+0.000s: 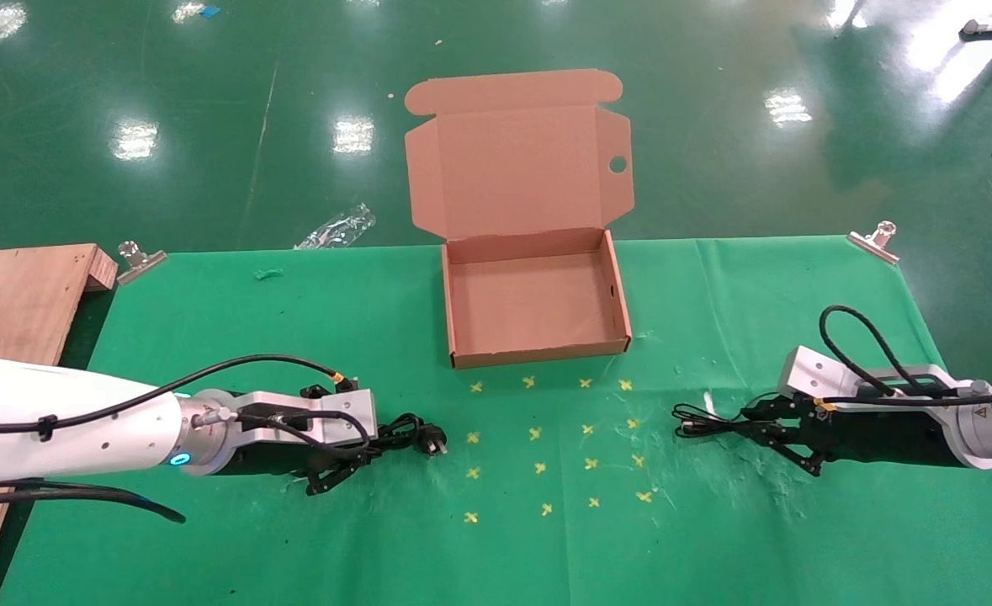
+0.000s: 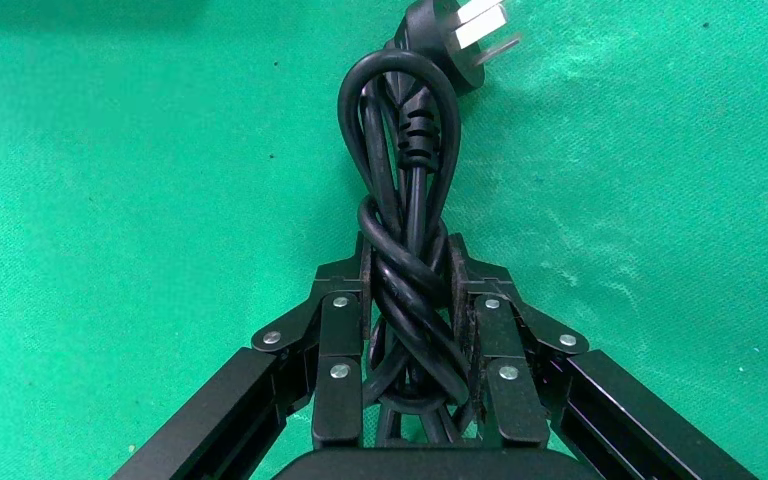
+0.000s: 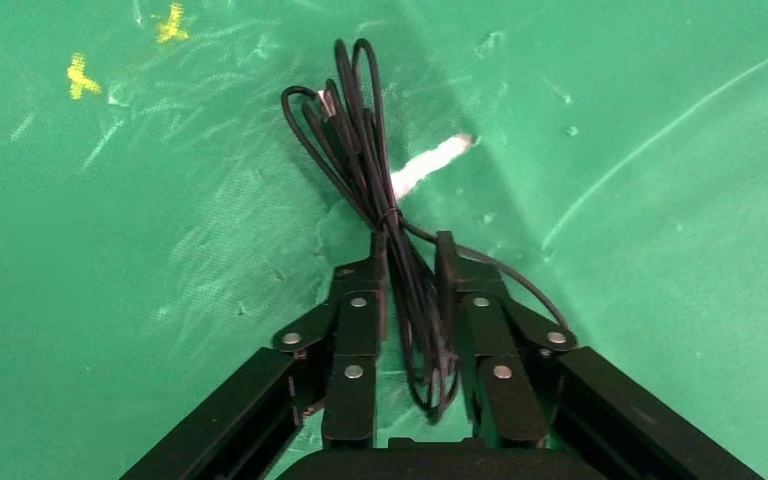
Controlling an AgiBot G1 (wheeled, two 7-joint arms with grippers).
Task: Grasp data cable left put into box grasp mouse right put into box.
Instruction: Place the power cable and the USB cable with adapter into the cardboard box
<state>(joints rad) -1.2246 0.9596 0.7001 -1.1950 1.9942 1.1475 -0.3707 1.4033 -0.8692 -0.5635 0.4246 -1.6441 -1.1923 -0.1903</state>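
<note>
- At the lower left of the head view, the left gripper [image 1: 336, 471] lies low over the green bench [image 1: 209, 539], its jaws shut on the data cable [image 1: 399, 438]; the plug end pokes out toward the frame's centre.
- The left wrist view alone shows the grip: both pads [image 2: 367, 290] press the sides of the twisted black coil [image 2: 405, 270], and the metal prongs of the plug [image 2: 465, 35] rest on the cloth at the top of the frame.
- In the upper centre of the head view, the box [image 1: 453, 320] stands on the bench with its lid flap raised; nothing lies inside it.
- At the lower right of the head view, the right gripper [image 1: 786, 442] is low on the bench, with a thin cord [image 1: 702, 421] bunched just left of it.
- The right wrist view shows the jaws narrow around the looped thin cord [image 3: 380, 200]; the mouse body shows in no view.
</note>
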